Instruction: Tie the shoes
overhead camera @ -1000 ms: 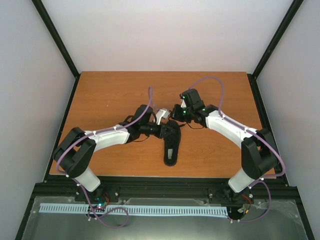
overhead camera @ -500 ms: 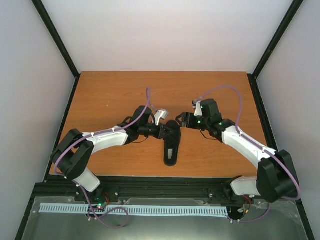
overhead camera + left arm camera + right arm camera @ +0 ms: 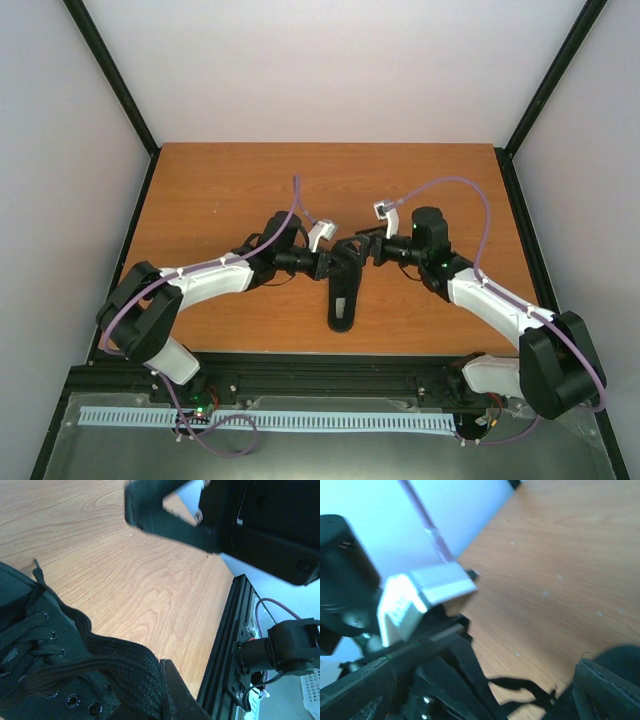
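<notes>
Since the earlier frame the right claw (image 3: 366,247) had risen and turned, and its jaws had gone from closed to wide apart. The left arm had barely shifted.

The shoe (image 3: 341,297) lay flat on the surface (image 3: 220,190). Its laced opening sat right at the two claws, and its heel pointed away from them toward the arm bases. The left claw (image 3: 333,262) was clamped tight on what looked like a lace (image 3: 100,667), drawn taut from the eyelets to its fingers. That grip probably served to anchor one strand and steady the shoe.

The right claw faced the left one from just across the shoe's opening, wide and holding nothing. In its wrist view a loose strand (image 3: 520,685) trailed on the surface between its spread fingers. Opening there seemed meant for taking that second strand, so that each claw would hold one end for the knot. No knot or bow was visible yet.
</notes>
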Available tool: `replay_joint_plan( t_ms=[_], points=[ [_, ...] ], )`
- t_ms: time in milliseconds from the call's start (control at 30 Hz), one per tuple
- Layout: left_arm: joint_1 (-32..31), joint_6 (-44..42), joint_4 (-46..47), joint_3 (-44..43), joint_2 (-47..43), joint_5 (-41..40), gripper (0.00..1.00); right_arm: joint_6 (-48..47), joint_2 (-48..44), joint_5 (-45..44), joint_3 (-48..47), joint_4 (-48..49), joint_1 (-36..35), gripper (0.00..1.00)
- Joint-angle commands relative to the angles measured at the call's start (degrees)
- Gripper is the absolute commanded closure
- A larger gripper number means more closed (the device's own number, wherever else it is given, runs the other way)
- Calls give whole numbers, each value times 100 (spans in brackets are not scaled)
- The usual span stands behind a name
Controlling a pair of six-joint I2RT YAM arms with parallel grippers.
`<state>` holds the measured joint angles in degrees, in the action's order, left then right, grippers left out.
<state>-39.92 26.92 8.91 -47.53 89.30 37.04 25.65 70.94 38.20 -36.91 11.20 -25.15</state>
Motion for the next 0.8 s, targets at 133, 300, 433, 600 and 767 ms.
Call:
replay_joint_plan(
  t_ms=[133, 300, 433, 600, 767],
  points=[
    [-42, -334, -81, -40, -242, 501, 99, -673, 441, 1455, -651, 201, -46, 2],
    [-42, -401, -200, -104, -182, 577, 99, -984, 695, 1741, -874, -113, -225, 2],
    [-42, -444, -268, -150, -145, 611, 99, -1301, 964, 1904, -1100, -425, -355, 3],
    [-42, -444, -257, -203, -60, 614, 99, -1521, 1146, 1923, -1155, -717, -364, 5],
    [-42, -341, -95, -255, 65, 671, 99, -1693, 1234, 1894, -1003, -961, -368, 7]
  ],
)
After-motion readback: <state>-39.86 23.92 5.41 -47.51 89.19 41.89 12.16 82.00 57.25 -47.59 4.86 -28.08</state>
